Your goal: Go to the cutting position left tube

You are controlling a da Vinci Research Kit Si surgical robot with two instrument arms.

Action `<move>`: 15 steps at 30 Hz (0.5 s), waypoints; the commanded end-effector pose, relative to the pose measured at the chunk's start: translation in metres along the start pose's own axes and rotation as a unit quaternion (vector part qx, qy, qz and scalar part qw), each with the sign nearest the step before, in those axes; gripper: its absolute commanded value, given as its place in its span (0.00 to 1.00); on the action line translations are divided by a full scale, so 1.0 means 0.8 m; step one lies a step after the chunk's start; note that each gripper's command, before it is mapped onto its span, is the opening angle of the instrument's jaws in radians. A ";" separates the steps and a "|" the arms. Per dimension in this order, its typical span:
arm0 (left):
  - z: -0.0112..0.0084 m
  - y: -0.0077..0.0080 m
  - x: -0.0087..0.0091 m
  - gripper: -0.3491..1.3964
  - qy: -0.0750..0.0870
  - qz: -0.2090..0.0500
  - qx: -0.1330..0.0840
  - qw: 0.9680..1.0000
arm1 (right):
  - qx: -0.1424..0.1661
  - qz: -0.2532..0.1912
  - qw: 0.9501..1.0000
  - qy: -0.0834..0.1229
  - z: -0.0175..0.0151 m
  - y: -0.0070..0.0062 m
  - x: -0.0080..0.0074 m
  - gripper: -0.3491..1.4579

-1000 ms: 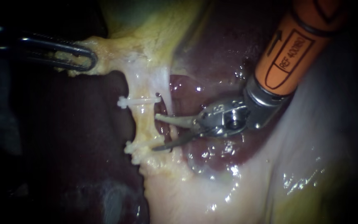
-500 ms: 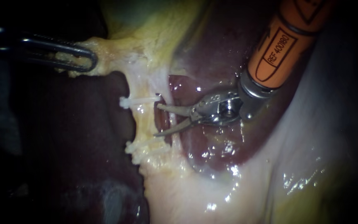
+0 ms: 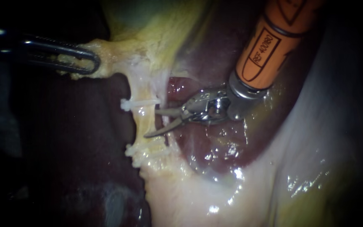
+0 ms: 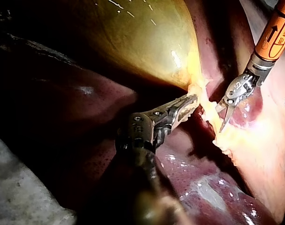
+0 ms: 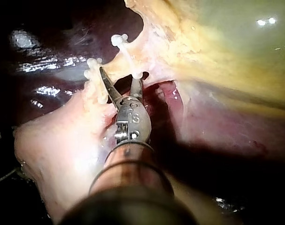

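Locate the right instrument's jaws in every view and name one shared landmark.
Endoscope view: right instrument at centre, open at the clipped tube.
Left wrist view: right instrument beyond the left instrument, against the tube.
Right wrist view: own instrument, open at the tube.
Shared landmark: the clipped tube.

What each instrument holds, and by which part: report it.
Left instrument grips the yellowish tissue flap where the gallbladder narrows. Right instrument holds nothing; blades open at the tube.

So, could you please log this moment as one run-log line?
left instrument: shut on tissue | right instrument: jaws open at left tube between clips | cut: not yet done
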State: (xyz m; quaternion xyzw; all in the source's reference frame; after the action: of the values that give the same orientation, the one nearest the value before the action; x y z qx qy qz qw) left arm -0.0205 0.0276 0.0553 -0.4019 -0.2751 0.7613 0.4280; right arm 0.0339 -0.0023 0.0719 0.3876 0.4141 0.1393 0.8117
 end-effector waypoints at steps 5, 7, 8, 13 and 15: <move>0.0001 0.0001 -0.0001 0.00 0.000 0.000 0.000 1.000 | 0.008 0.016 0.999 0.027 0.0013 0.0000 0.0008 0.98; 0.0001 0.0001 -0.0001 0.00 0.000 0.000 0.000 1.000 | 0.010 0.021 0.999 0.035 0.0017 0.0000 0.0012 0.98; 0.0002 0.0001 -0.0001 0.00 0.000 0.000 0.000 1.000 | 0.012 0.021 0.999 0.039 0.0020 0.0001 0.0014 0.97; 0.0003 0.0001 -0.0001 0.00 -0.001 0.000 -0.001 1.000 | 0.012 0.032 0.998 0.056 0.0030 0.0004 0.0020 0.97; 0.0004 0.0001 -0.0001 0.00 -0.001 0.000 -0.001 1.000 | 0.011 0.032 0.998 0.060 0.0033 0.0005 0.0022 0.97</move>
State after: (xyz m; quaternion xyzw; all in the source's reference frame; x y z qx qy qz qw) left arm -0.0208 0.0274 0.0554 -0.4019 -0.2760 0.7614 0.4273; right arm 0.0371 -0.0024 0.0721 0.4010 0.4514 0.1863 0.7751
